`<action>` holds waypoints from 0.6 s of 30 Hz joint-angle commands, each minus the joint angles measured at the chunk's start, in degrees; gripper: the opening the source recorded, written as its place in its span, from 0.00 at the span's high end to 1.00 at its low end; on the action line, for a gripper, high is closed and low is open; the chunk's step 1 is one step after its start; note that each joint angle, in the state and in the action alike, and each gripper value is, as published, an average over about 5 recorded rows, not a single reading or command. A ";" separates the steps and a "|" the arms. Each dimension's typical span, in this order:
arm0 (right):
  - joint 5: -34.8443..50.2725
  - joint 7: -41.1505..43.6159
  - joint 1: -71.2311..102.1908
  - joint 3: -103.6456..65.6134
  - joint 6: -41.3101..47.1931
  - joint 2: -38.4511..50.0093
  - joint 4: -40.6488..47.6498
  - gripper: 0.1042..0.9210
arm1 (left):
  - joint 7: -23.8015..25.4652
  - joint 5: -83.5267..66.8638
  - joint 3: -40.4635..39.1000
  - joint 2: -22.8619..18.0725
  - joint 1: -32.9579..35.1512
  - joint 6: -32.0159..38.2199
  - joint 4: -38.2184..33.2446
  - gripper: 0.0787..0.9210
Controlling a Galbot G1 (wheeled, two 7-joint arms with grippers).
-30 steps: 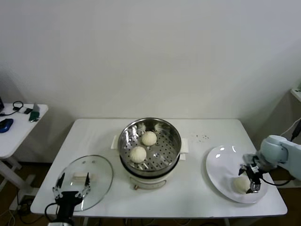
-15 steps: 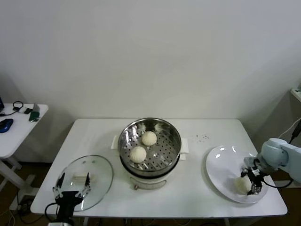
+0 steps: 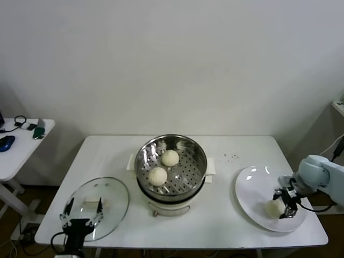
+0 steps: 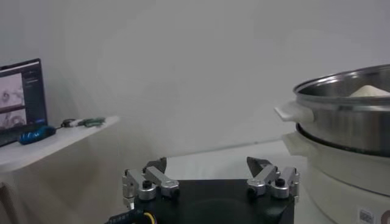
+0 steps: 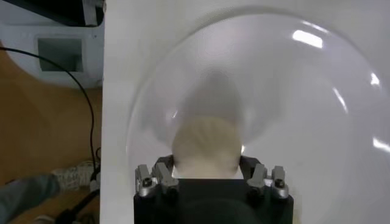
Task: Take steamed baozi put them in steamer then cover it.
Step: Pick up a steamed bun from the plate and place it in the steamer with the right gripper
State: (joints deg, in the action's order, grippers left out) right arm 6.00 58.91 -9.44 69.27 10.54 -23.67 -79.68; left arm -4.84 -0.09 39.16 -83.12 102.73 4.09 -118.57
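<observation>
The steamer [image 3: 200,161] stands mid-table with two steamed baozi on its perforated tray, one [image 3: 170,157] toward the back and one [image 3: 158,176] nearer the front. A third baozi [image 3: 274,207] is over the white plate [image 3: 252,188] at the right, and my right gripper [image 3: 285,207] is shut on it. In the right wrist view the fingers [image 5: 164,168] press both sides of that baozi [image 5: 207,143] above the plate [image 5: 304,91]. My left gripper [image 3: 81,217] waits open at the front left, empty, over the glass lid [image 3: 110,191]. In the left wrist view the left gripper [image 4: 206,164] faces the back wall, with the steamer [image 4: 347,119] off to the right.
The glass lid with a white handle [image 3: 92,202] lies at the table's front-left corner. A small side table [image 3: 16,153] with a mouse and cables stands farther left. The plate sits close to the table's right and front edges.
My right gripper has gone from open to shut on the baozi on the plate and shifted slightly. The left arm has not moved.
</observation>
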 commanded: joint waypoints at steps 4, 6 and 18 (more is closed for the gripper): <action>4.78 2.51 -33.96 22.79 -8.89 -7.85 -2.03 0.28 | 0.02 -0.68 0.37 0.37 0.39 0.29 -0.15 0.12; 5.16 2.94 -40.64 27.29 -12.54 -11.96 -1.67 0.28 | 0.02 -0.76 0.40 0.42 0.42 0.30 -0.17 0.12; 6.40 4.00 -53.67 25.93 -27.44 -33.25 -2.00 0.28 | 0.05 -0.95 -0.10 0.56 0.19 0.14 -0.01 0.12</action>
State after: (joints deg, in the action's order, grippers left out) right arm 11.08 61.97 -47.91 91.88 -5.70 -41.79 -80.78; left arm -4.82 -1.00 39.24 -82.62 103.01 4.35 -118.75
